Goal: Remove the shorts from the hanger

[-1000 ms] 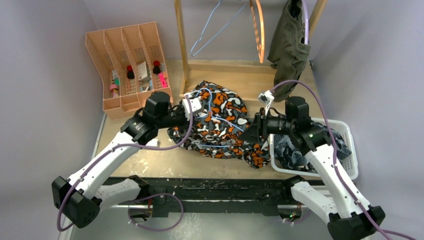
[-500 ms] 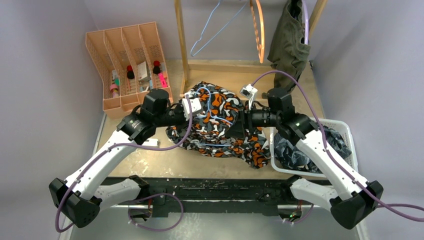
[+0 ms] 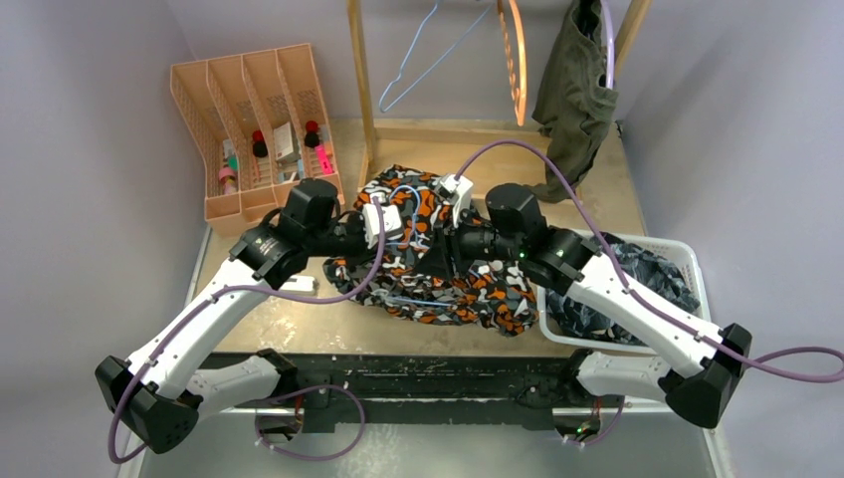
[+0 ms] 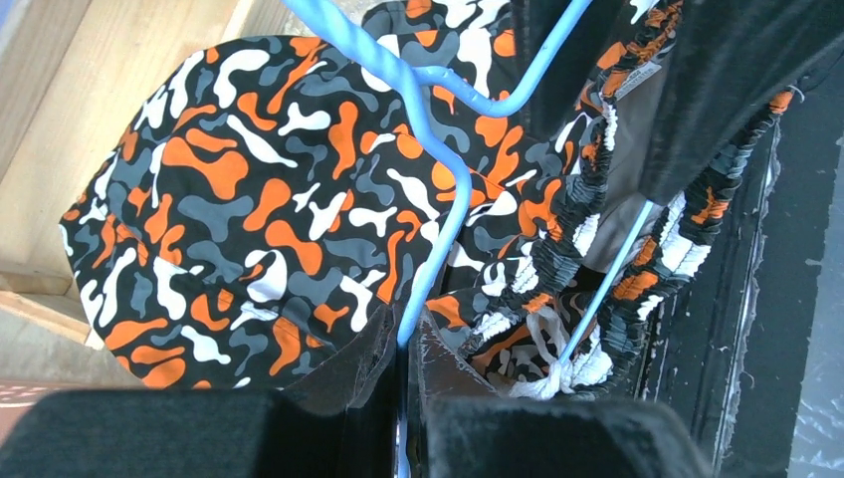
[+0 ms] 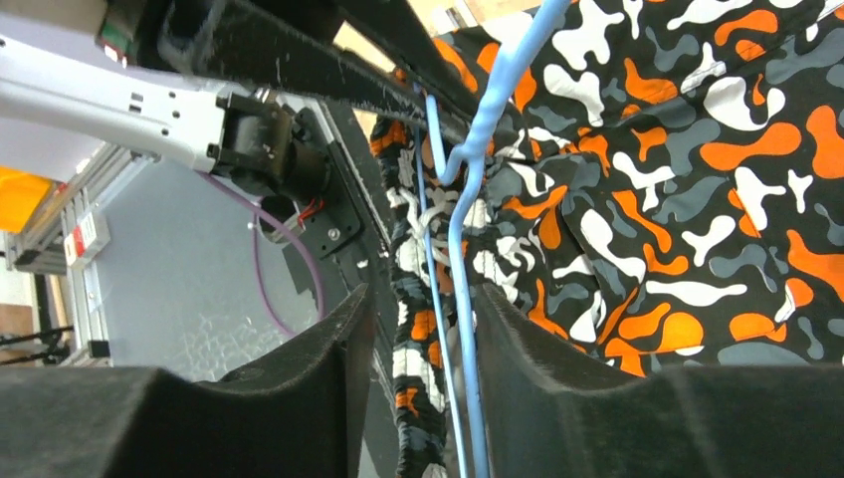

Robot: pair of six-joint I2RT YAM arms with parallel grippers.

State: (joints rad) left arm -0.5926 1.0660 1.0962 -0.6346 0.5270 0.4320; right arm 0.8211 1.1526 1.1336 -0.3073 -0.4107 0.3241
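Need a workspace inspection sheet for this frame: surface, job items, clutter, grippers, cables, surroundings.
Surface: wooden table, with shorts heaped at its middle.
Job's things: camouflage shorts with the blue hanger through the waistband; olive shorts hang from the wooden rack; dark patterned shorts lie in the white basket.
Clutter: organizer with small items, far left; bare orange hanger on the rack.
Grippers: left gripper shut on the hanger wire; right gripper open, wire between its fingers.
Cables: left arm's purple cable crosses the shorts' left edge; right arm's purple cable arcs above them.
Surroundings: grey walls; floor, a metal frame and a yellow-orange object also seen.
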